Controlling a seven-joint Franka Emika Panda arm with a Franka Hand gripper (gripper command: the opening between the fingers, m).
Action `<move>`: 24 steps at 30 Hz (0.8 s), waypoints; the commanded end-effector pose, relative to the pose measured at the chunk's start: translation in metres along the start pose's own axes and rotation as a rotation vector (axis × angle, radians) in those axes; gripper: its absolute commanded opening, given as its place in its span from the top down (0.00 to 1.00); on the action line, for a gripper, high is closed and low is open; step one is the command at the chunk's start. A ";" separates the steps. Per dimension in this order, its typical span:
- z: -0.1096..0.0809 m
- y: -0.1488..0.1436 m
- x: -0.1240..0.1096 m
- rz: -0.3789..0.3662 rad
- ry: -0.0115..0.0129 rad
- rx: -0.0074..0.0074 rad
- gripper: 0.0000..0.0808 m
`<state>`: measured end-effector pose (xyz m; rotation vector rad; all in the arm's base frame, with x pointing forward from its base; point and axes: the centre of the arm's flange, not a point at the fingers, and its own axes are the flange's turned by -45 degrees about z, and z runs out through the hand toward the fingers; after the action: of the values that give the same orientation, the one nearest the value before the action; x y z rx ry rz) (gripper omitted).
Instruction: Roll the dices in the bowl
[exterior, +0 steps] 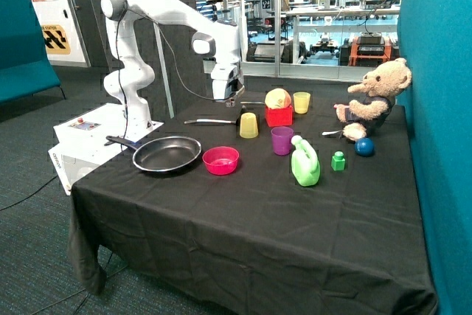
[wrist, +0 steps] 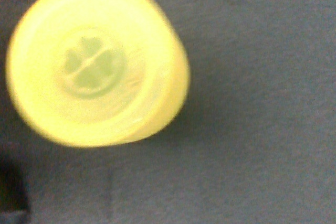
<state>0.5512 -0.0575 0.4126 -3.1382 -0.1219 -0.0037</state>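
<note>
Tool (exterior: 231, 97) above upturned yellow cup (exterior: 248, 125), finger state unclear, pink bowl (exterior: 220, 160) near table's middle

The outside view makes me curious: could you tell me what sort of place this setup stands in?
Probably a robotics lab or research workspace: the Franka arm stands on a base beside a black-draped table of toys, and glass partitions behind show benches with equipment.

Shared: yellow cup (exterior: 248, 125) (wrist: 97, 61), overhead close-up.
</note>
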 end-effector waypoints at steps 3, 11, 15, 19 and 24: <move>-0.006 0.053 0.017 0.098 -0.0024 -0.0011 1.00; -0.005 0.080 0.026 0.141 -0.0023 -0.0011 1.00; -0.001 0.091 0.028 0.156 -0.0023 -0.0012 1.00; 0.004 0.104 0.028 0.175 -0.0023 -0.0012 1.00; 0.006 0.123 0.029 0.208 -0.0023 -0.0012 1.00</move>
<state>0.5826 -0.1446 0.4110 -3.1438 0.1207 -0.0006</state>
